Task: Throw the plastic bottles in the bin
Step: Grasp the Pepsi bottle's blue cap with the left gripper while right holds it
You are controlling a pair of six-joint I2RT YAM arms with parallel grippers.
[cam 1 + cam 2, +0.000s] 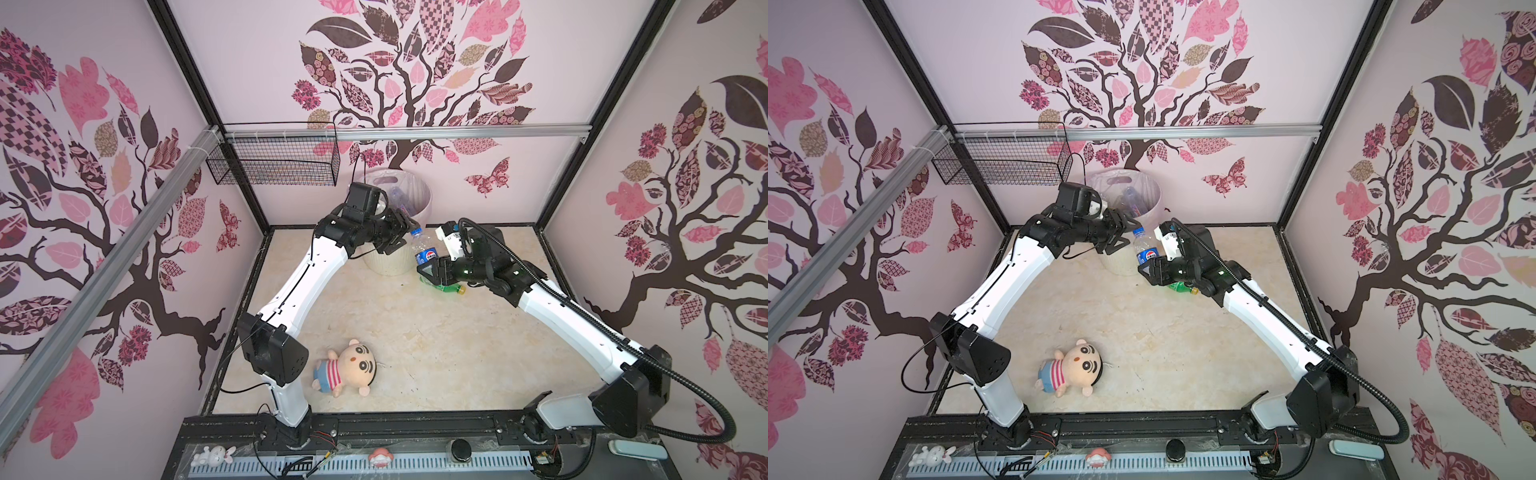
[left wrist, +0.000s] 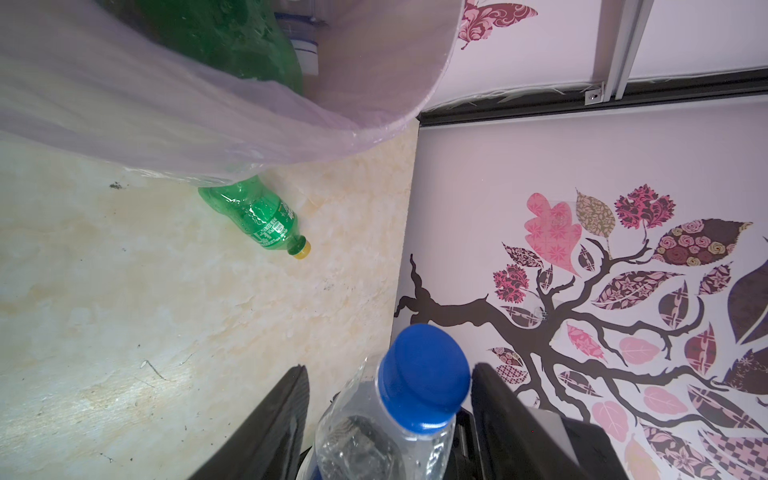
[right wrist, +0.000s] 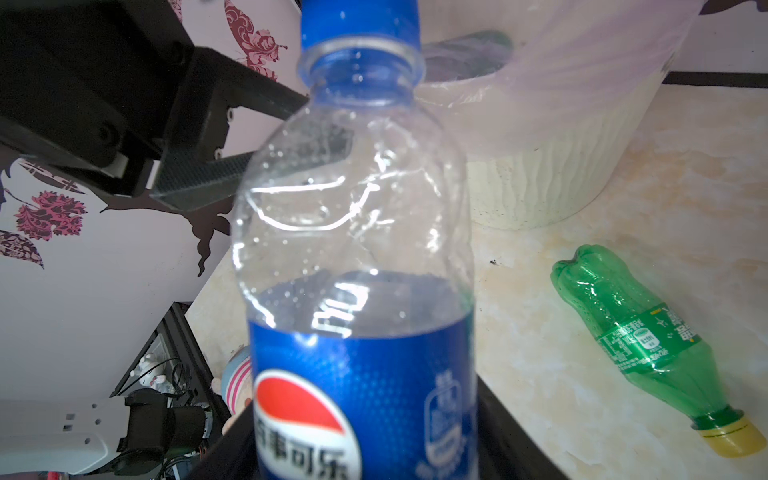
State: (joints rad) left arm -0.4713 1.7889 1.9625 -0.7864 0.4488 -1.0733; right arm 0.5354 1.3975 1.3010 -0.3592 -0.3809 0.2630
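1. Green bottle (image 1: 448, 288): right of centre, lying on floor beneath right gripper (image 1: 424, 268); to be taken later.
2. Clear bottle (image 1: 419, 245): centre, upright, clamped at label by right gripper.
3. Left gripper (image 2: 390, 374): part-open astride blue cap, nothing gripped; neck should be pinched firmly before release.
4. Bin (image 1: 386, 266): upper centre, just behind; bottles already inside.

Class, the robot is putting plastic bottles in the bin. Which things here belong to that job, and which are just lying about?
Part of the job:
- clear bottle, held up beside the bin
- green bottle, lying down
- bottles inside the bin

Just lying about:
- doll
- wire basket
- toy rabbit
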